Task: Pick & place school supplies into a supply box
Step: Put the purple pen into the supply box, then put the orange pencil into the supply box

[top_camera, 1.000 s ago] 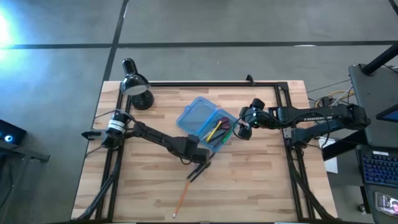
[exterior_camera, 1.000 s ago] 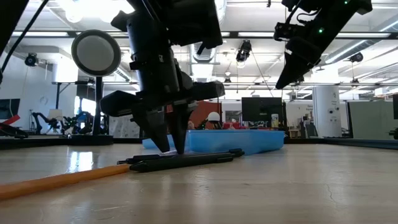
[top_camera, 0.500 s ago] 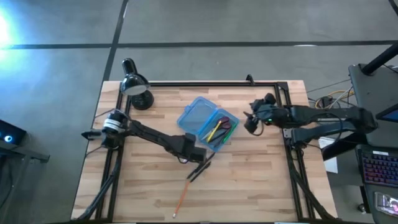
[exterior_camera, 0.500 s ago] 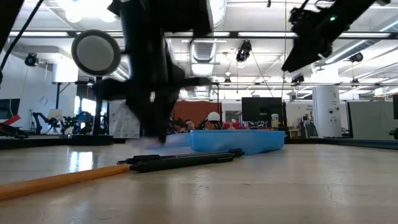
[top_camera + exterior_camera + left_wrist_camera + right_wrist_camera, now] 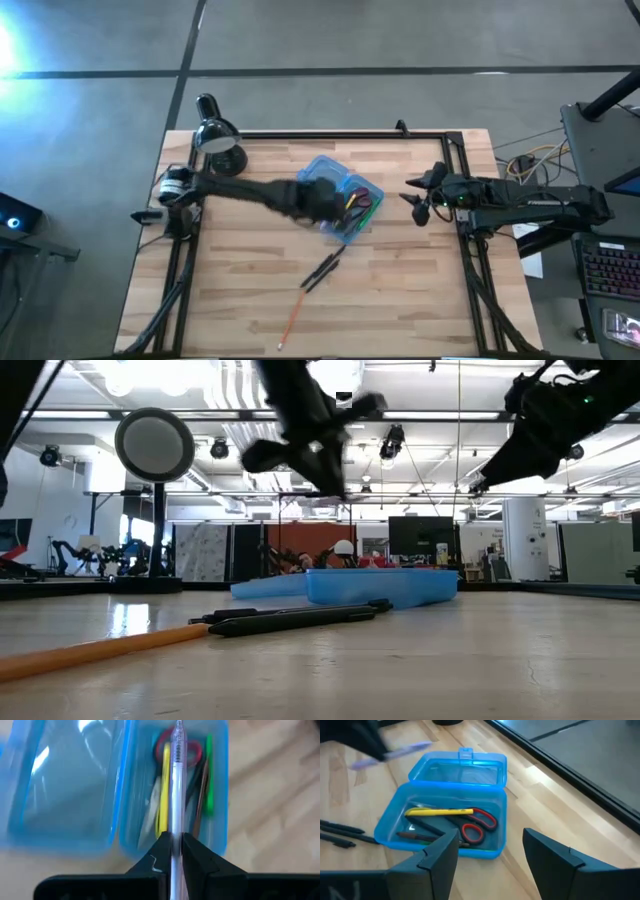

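1. One pale purple pen (image 5: 176, 795) is clamped in my left end effector (image 5: 174, 851), directly above the open supply box (image 5: 222, 795); its long axis matches the box's.
2. My right end effector (image 5: 489, 851), fingers apart, waits beside the box.

Bright, even light falls from ceiling lamps (image 5: 330, 375) behind the worktop (image 5: 400, 300), with glare on the floor (image 5: 10, 45) beyond its far left corner. The left arm (image 5: 250, 192) is motion-blurred; the pen (image 5: 176, 795) it carries looks soft.
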Action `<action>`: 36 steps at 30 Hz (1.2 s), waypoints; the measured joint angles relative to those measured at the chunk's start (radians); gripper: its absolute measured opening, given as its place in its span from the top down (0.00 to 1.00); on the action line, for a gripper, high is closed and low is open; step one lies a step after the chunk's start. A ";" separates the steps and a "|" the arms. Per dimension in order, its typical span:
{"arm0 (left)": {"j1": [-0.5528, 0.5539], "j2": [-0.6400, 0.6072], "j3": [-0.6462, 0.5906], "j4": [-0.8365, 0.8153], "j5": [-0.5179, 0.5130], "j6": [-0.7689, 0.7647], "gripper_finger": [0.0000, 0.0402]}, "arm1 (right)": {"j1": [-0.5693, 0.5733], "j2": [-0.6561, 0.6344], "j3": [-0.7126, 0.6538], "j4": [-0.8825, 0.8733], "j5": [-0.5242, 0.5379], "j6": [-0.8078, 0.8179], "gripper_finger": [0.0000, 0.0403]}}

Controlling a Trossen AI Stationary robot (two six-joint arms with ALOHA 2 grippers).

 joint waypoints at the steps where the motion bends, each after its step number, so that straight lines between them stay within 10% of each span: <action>1: 0.030 0.015 0.020 0.020 0.014 0.032 0.98 | 0.000 0.000 0.001 -0.001 0.000 -0.005 0.48; 16: 0.151 0.305 0.217 0.061 0.259 0.211 0.95 | -0.008 0.010 0.007 0.000 0.001 0.031 0.48; 26: 0.147 0.252 0.216 0.040 0.247 0.238 0.68 | -0.008 0.065 0.003 0.007 -0.003 0.023 0.48; 36: 0.001 0.129 0.211 -0.284 0.266 0.275 0.64 | -0.009 0.095 0.003 0.009 -0.101 -0.105 0.48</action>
